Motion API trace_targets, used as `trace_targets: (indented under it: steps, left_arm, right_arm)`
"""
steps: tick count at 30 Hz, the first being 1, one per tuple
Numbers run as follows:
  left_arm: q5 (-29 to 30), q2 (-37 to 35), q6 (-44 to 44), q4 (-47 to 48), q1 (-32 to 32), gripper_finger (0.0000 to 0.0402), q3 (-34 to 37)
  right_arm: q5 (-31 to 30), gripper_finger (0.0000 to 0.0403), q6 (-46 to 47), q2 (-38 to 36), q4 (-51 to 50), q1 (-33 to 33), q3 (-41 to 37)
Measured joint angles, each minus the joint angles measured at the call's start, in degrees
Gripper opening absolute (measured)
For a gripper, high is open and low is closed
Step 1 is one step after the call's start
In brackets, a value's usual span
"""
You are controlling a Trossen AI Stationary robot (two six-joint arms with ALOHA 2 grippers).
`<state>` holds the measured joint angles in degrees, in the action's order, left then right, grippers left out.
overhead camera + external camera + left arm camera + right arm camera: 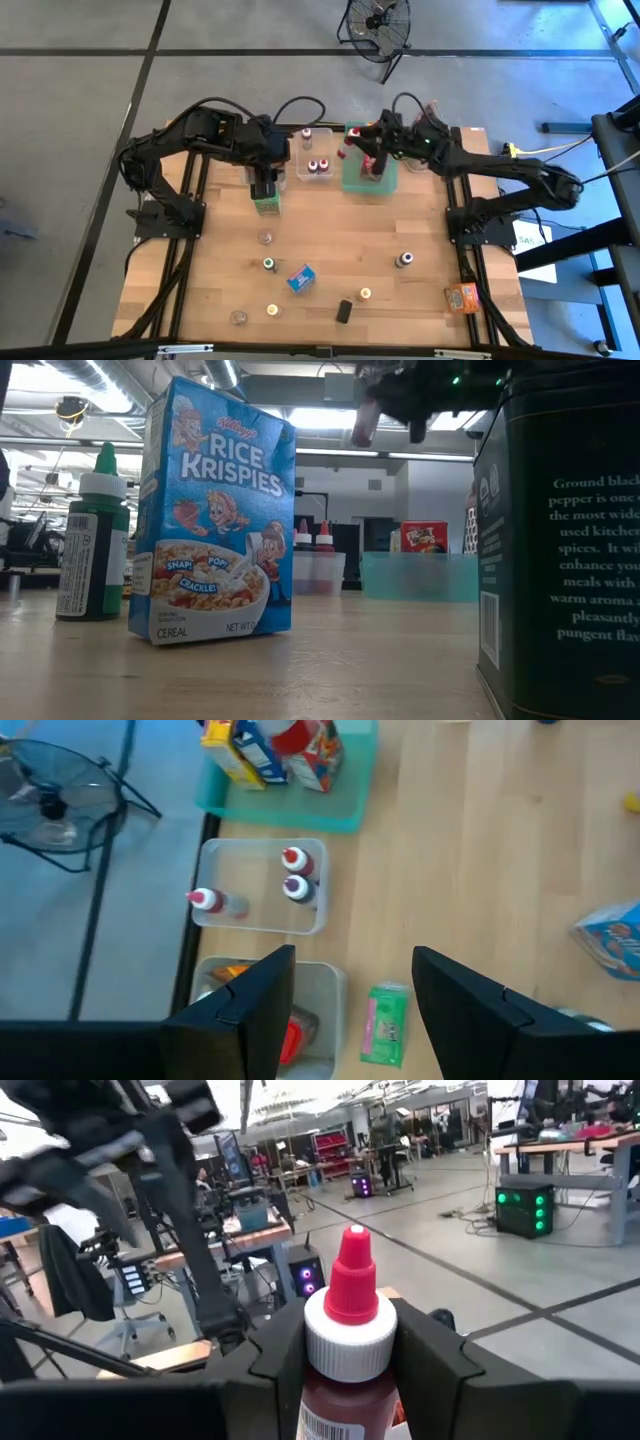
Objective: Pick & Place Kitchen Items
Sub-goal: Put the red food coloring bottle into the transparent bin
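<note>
a wooden worktop in a workshop, kitchen items scattered across it and sorting containers lined along its far edge.

the right gripper [345, 1370] is clamped on a small red-capped bottle [350, 1330], held above the green plastic tray [352, 178] of food boxes at the far edge; best swung over to the clear plastic bin [262, 890] of like bottles beside it and lowered upright before release. the left gripper [345, 1010], jaws wide and empty, hovers over a small green box [384, 1023] just beside another clear bin. the right wrist view shows the grip best; only the low view reads the blue cereal box [215, 510].
</note>
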<state>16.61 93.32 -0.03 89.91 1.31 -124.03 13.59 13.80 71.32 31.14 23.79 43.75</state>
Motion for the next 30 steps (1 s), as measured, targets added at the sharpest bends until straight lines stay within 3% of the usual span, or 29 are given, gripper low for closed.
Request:
trace_targets:
  steps: [4, 11, 16, 23, 30]
  left_arm:
    - [-2.9, 0.0, -0.1, 0.0, 0.5, 0.0198, 0.0]
    - [-5.5, 0.0, 0.2, 0.1, 0.7, 0.0198, 0.0]
    - [-6.3, 0.0, 0.2, 0.1, 0.7, 0.0198, 0.0]
    - [-6.5, 0.0, 0.3, 0.1, 0.7, 0.0198, 0.0]
    - [-7.1, 0.0, 2.8, 0.1, 1.9, 0.0198, 0.0]
  right_arm:
    - [2.1, 0.0123, 1.0, 6.3, 5.8, 1.7, 0.7]
    - [2.2, 0.0123, -3.5, 16.2, 2.5, 1.6, 9.7]
    - [-3.6, 0.0123, -3.9, 19.2, -0.5, 2.8, 14.3]
    - [-4.4, 0.0123, -2.4, 23.0, -1.2, 5.9, 15.3]
    - [-0.4, 0.0123, -1.3, 28.9, 2.4, 7.0, 15.3]
